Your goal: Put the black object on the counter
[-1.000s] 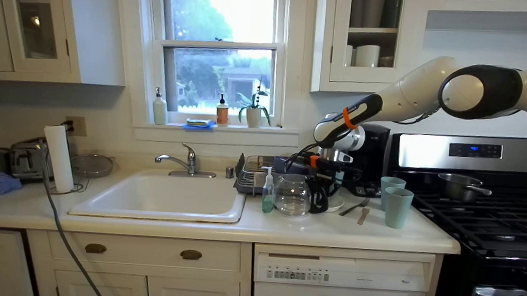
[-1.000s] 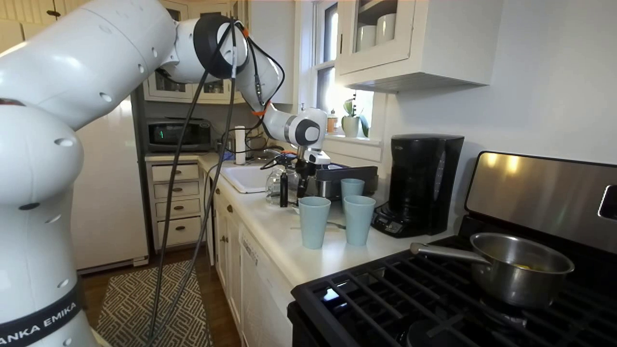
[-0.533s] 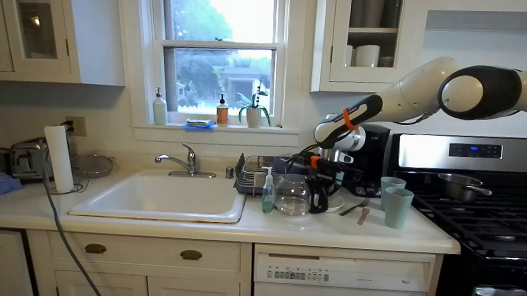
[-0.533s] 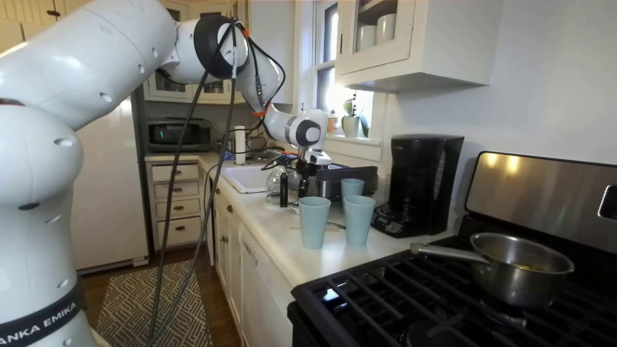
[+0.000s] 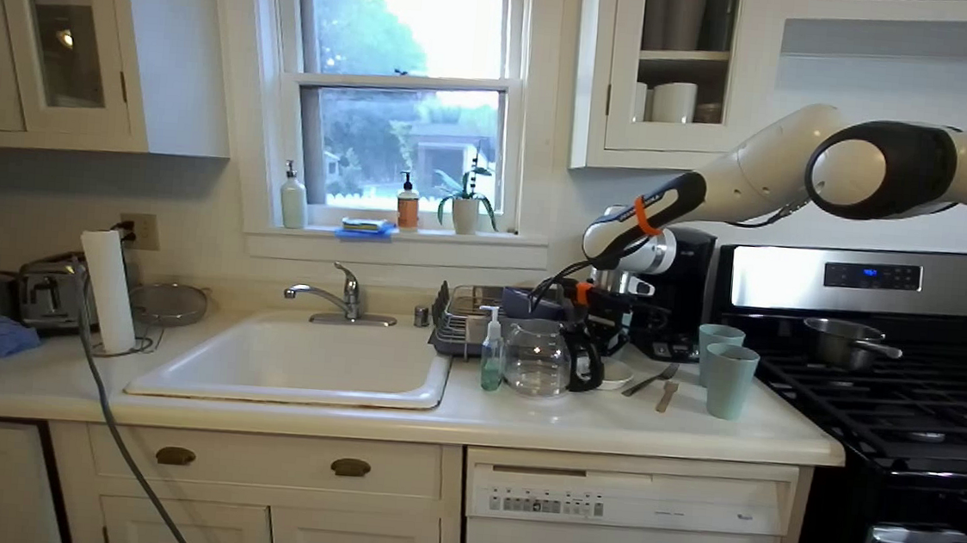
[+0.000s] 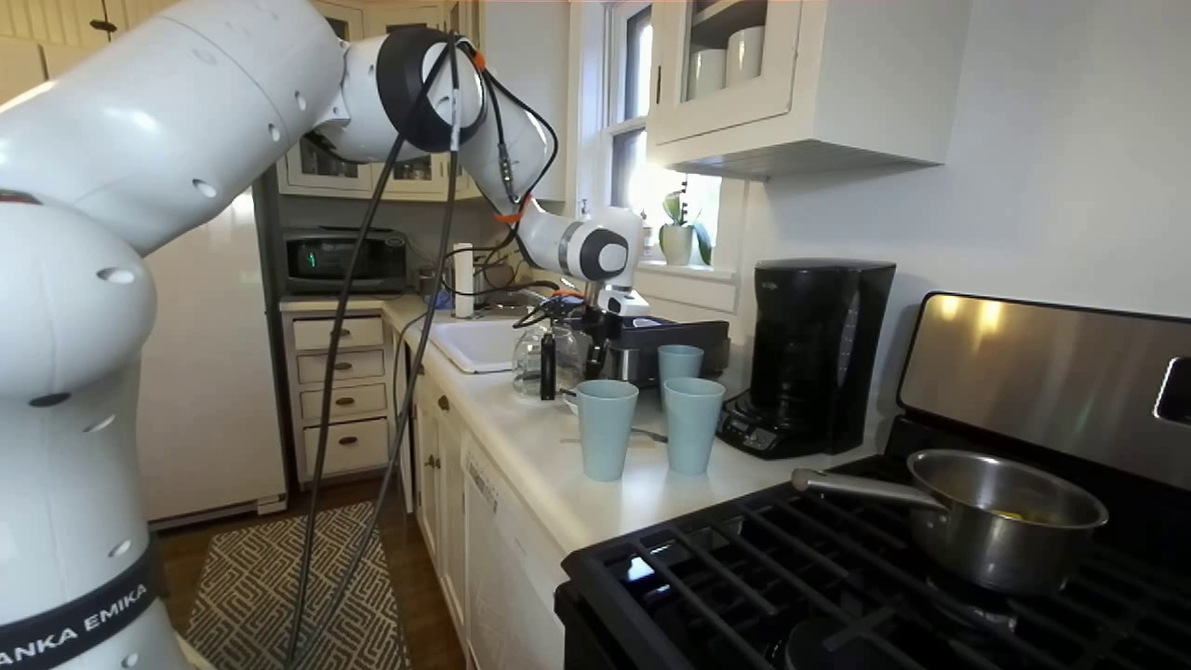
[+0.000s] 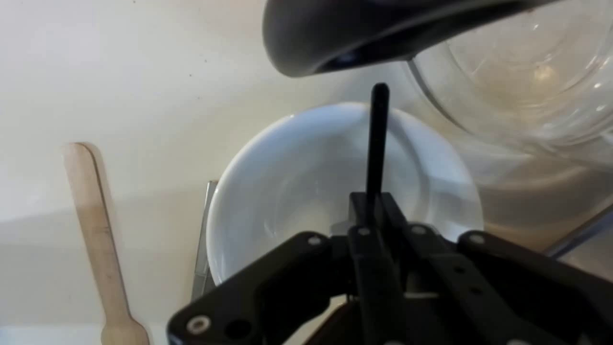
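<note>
- Slim black utensil [image 7: 377,143], the thing to place: in the wrist view it is held over the white bowl [image 7: 306,177], its free end reaching past the rim; whether it touches the bowl cannot be told.
- The hand [image 7: 372,206]: together, clamped on the utensil and hiding its other end.
- In an exterior view, the hand is near the glass carafe [image 5: 535,358], toward its right; the utensil is not yet laid on the pale bench [image 5: 643,435].
- Handling, as a judgement: light, stiff, hard to break, yet probably smooth, so apt to pivot or slide.
- Best hold, I judge: mid-shaft, squarely across; off-centre, the tip could swing into bowl or carafe.
- Looks: plain black, straight, narrow, fairly even in width, with a rounded tip.
</note>
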Motion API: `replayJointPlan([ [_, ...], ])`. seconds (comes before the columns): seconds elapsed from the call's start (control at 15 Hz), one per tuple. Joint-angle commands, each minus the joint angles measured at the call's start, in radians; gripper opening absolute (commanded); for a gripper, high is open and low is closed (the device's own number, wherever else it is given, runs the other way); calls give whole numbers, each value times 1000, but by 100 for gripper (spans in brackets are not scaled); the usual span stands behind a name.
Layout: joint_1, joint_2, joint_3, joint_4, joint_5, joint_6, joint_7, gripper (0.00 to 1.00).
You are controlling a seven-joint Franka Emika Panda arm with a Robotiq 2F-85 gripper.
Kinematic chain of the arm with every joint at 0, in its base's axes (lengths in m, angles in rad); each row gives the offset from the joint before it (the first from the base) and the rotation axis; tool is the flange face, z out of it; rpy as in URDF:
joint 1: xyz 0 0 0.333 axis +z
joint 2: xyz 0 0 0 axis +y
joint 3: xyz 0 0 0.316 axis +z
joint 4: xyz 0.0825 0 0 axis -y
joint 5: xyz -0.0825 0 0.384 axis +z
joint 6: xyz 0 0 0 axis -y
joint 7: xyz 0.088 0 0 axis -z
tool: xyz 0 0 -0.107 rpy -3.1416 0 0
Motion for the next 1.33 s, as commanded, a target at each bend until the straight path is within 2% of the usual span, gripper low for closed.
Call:
replayJointPlan([
  [0.0,-8,16,4,21,21,3,-14,35],
  [0.07,-9,16,7,18,26,13,-16,40],
  [0.13,-8,17,7,18,26,13,-15,41],
  [0.4,-4,29,10,21,24,11,-13,67],
  [0.47,-3,33,10,22,24,10,-13,71],
  [0.6,-3,42,10,24,25,12,-11,63],
  [0.67,-3,45,11,25,26,11,-11,43],
  [0.73,-3,47,10,26,25,9,-11,42],
  [1.0,-6,39,9,24,25,5,-13,13],
  [1.27,-16,-8,6,8,25,-4,-21,5],
])
